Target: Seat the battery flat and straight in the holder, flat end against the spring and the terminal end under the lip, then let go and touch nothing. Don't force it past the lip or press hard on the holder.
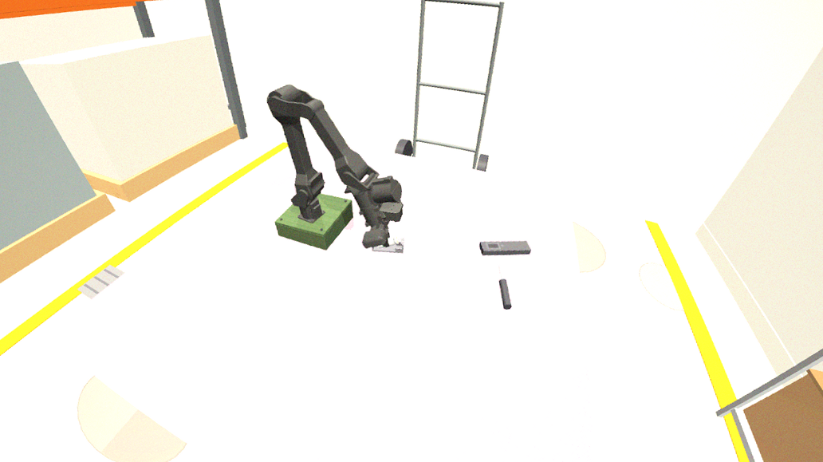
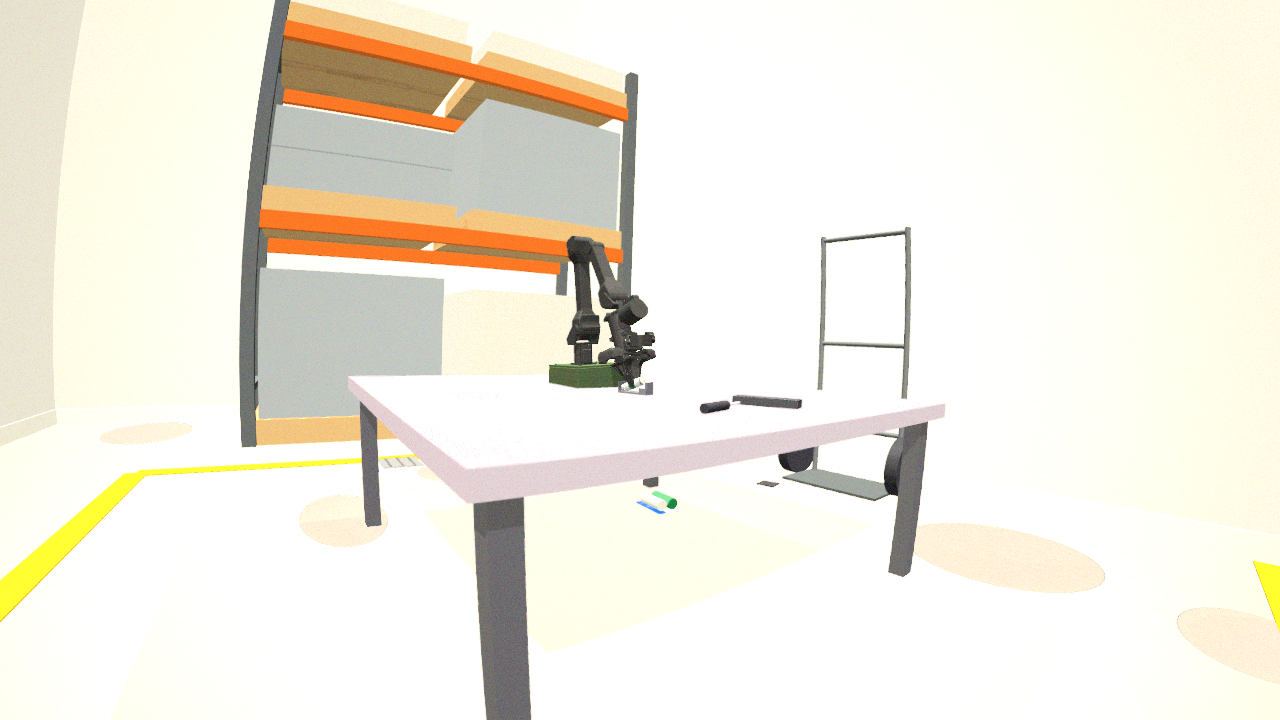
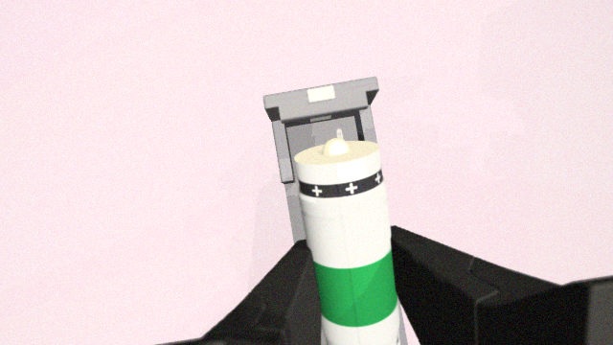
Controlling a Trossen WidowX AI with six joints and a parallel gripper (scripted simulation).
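In the wrist view my gripper (image 3: 348, 246) is shut on a white battery (image 3: 347, 216) with a green band and a black ring of plus marks. Its nubbed terminal end points away from me, toward the lipped far end of the grey holder (image 3: 321, 103). The battery hangs over the holder's channel, tilted, and hides most of it; the spring end is hidden. In the top view the gripper (image 1: 381, 239) is low over the holder (image 1: 390, 247), just right of the green arm base (image 1: 315, 224). The exterior view shows the gripper (image 2: 631, 371) right above the holder (image 2: 640, 389).
A dark flat remote-like bar (image 1: 504, 246) (image 2: 766, 400) and a dark cylinder (image 1: 504, 294) (image 2: 714, 406) lie on the table to the right of the holder. A second green-and-white battery (image 2: 663, 499) lies on the floor under the table. A hand truck (image 2: 861, 358) stands behind the table.
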